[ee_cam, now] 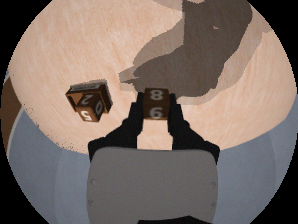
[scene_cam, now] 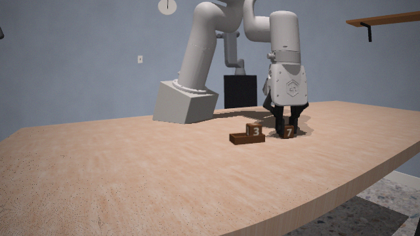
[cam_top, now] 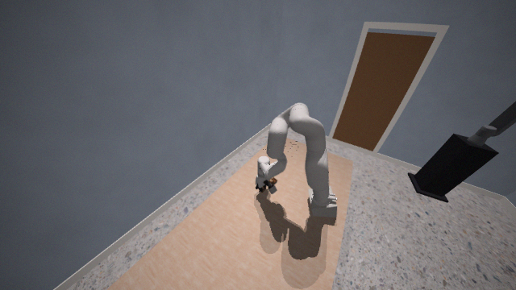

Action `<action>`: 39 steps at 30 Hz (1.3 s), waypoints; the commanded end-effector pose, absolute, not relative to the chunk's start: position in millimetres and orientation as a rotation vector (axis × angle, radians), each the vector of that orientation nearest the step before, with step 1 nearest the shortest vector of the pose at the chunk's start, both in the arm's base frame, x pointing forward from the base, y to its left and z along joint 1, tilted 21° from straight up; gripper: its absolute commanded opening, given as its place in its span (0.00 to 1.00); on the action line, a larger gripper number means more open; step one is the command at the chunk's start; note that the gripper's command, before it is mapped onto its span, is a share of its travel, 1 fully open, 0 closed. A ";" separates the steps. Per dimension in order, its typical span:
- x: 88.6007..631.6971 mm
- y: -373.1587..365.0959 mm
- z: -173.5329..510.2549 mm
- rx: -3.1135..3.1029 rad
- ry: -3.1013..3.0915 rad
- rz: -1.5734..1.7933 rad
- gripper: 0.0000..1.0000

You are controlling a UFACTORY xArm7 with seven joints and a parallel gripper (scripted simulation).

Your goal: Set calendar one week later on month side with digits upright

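We find the gripper [cam_top: 265, 186] [scene_cam: 289, 130] [ee_cam: 156, 101] partly open, its fingers closed on both sides of a brown cube [scene_cam: 289, 132] [ee_cam: 156, 104]. The exterior view shows a 7 on this held cube; the wrist view shows an 8 and a character reading as 9. We cannot tell whether its underside touches the table [cam_top: 226, 246] [scene_cam: 164, 170] [ee_cam: 50, 50]. The tray [scene_cam: 243, 141] [ee_cam: 107, 98] stands on the table at nine o'clock from the held cube in the wrist view, apart from it. We note a second cube [scene_cam: 256, 131] [ee_cam: 89, 110] in the tray, at its three o'clock end in the exterior view, showing a 3 there. In the wrist view we read 2, 0 and 5 on it. The arm's base [cam_top: 323, 212] [scene_cam: 200, 109] lies at ten o'clock from the tray in the exterior view. The top view is too small for us to read any digit.
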State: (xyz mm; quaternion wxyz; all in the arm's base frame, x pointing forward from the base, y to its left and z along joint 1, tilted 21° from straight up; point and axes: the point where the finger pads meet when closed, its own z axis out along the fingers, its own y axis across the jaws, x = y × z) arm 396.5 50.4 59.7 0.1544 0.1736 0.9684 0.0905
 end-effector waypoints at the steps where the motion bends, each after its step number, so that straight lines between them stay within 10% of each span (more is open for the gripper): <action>1: 397.4 50.4 60.6 0.497 2.773 0.260 0.27; 39: 397.4 50.4 60.6 0.497 2.773 0.260 0.39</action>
